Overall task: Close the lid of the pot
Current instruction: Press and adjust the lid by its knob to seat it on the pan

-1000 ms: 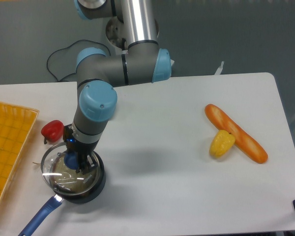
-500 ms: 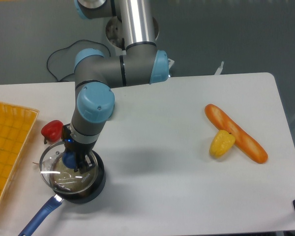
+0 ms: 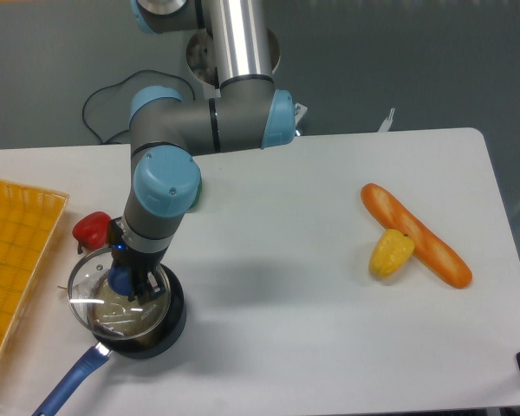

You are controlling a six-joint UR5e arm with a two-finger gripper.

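Note:
The pot (image 3: 160, 334) is a small black pan at the lower left, its long blue handle (image 3: 69, 386) pointing to the bottom left corner. The clear glass lid (image 3: 100, 299) hangs just over it, shifted a little to the left so its rim overhangs the pot's left side. My gripper (image 3: 124, 282) reaches down at a slant and is shut on the lid's blue knob (image 3: 120, 279). Whether the lid touches the pot's rim is not clear from this angle.
A red pepper (image 3: 92, 229) lies just behind the pot. An orange tray (image 3: 13, 260) fills the left edge. At the right lie a long orange bread loaf (image 3: 416, 236) and a yellow corn piece (image 3: 390, 253). A black cable (image 3: 100, 108) runs along the back.
The gripper and the lid have drifted slightly to the left over the pot; the arm's elbow followed. The pot has stayed put.

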